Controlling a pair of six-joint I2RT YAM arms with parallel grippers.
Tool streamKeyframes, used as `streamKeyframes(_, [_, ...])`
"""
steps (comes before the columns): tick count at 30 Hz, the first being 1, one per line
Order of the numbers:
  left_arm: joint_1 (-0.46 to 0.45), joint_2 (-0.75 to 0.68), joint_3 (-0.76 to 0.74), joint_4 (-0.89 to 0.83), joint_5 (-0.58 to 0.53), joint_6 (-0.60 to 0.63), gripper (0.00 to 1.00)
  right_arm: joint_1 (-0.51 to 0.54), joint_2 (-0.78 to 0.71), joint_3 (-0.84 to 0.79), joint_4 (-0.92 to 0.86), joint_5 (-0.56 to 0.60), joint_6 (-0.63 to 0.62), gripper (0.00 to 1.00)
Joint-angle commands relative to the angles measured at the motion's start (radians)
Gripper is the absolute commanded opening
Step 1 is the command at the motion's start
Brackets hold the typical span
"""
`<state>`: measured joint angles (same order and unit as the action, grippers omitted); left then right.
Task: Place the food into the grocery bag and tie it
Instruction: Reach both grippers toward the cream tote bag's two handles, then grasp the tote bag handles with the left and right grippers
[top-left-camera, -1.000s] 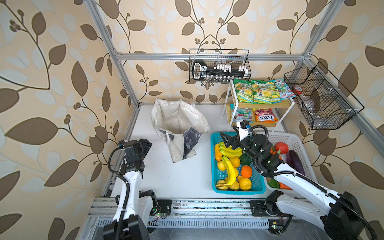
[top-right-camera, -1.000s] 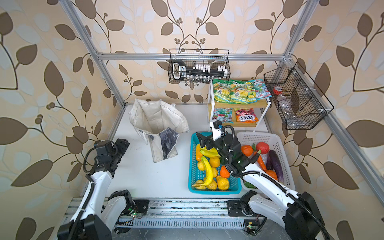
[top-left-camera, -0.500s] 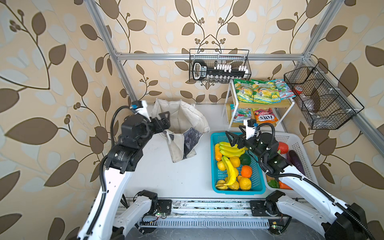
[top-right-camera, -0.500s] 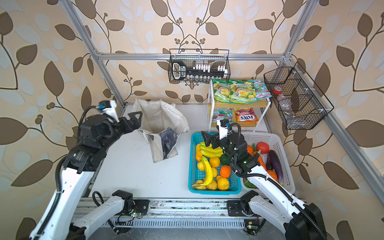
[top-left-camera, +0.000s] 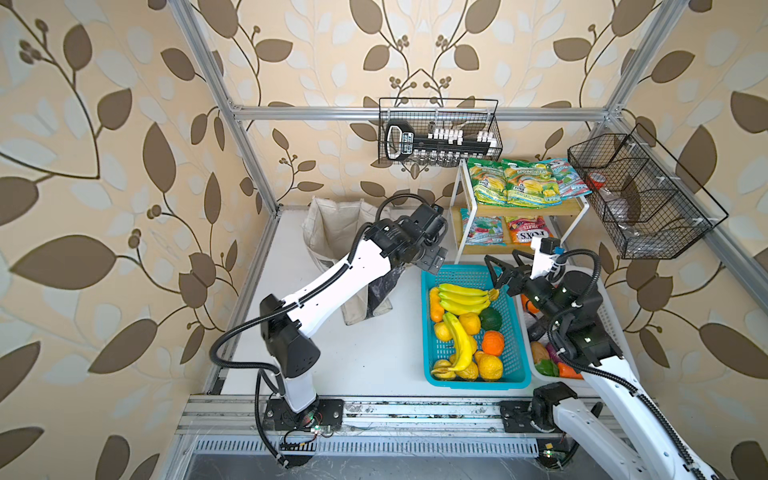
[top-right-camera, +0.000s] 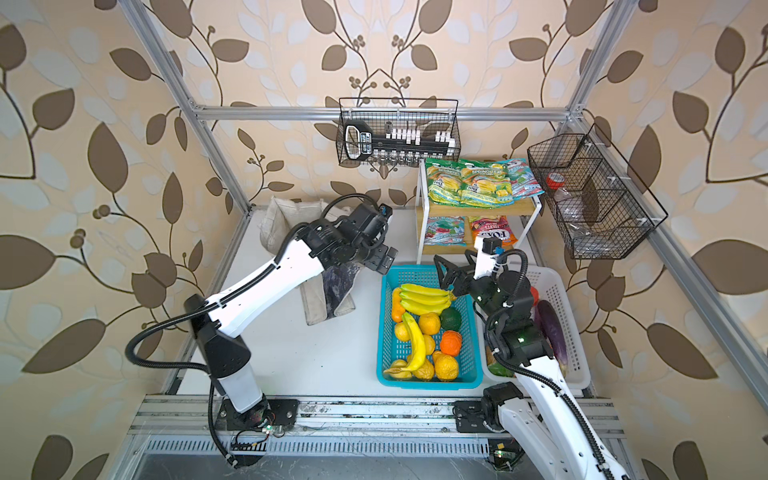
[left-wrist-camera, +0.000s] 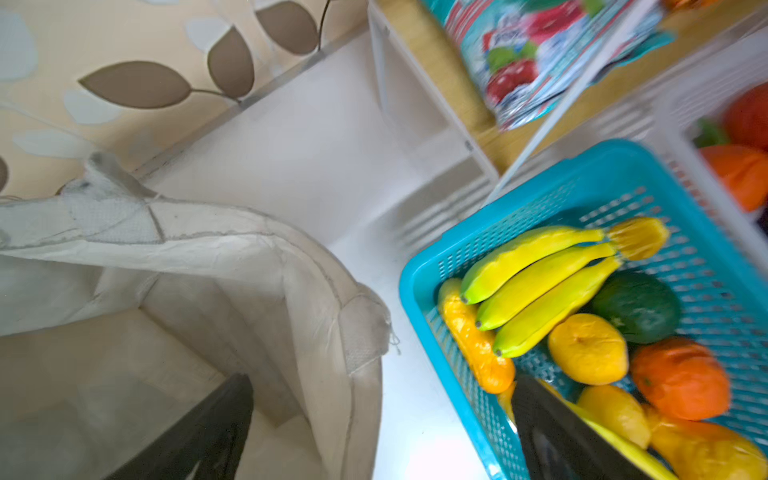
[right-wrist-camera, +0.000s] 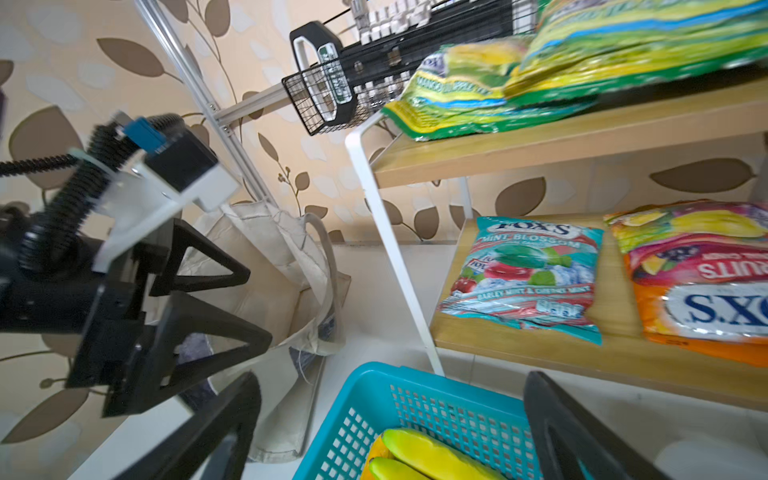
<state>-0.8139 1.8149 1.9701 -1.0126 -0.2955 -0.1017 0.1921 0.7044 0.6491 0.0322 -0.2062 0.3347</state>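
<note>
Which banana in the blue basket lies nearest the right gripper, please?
The three-banana bunch at the far end, by the right gripper; the single banana lies farther forward.

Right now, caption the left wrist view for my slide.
Open left gripper hangs over the gap between the grocery bag and the blue basket holding a banana bunch and an orange.
</note>
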Motion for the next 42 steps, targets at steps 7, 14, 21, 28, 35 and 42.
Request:
streamKeyframes(7, [-0.039,0.219,0.27,-0.314,-0.308,0.016,0.89,-0.049,-0.024,0.033,-0.1,-0.087,0.033,1.0])
streamKeyframes(14, [-0.021,0.208,0.194,-0.287,-0.19,-0.043,0.85,-0.049,-0.046,0.038,-0.124,-0.071,0.031,1.0])
streamKeyframes(21, [-0.011,0.221,0.176,-0.384,-0.243,-0.037,0.58,-0.05,-0.038,0.035,-0.119,-0.1,0.056,1.0])
streamKeyframes(28, [-0.016,0.045,-0.029,-0.263,-0.037,-0.035,0.0,-0.045,-0.013,0.04,-0.105,-0.145,0.072,1.0])
streamKeyframes(35, [-0.057,-0.118,-0.139,-0.288,-0.032,-0.095,0.0,-0.012,0.011,0.031,-0.084,-0.145,0.092,1.0])
streamKeyframes(42, [-0.18,-0.245,-0.258,-0.305,0.009,-0.17,0.0,0.11,0.043,0.047,-0.075,-0.08,0.087,1.0])
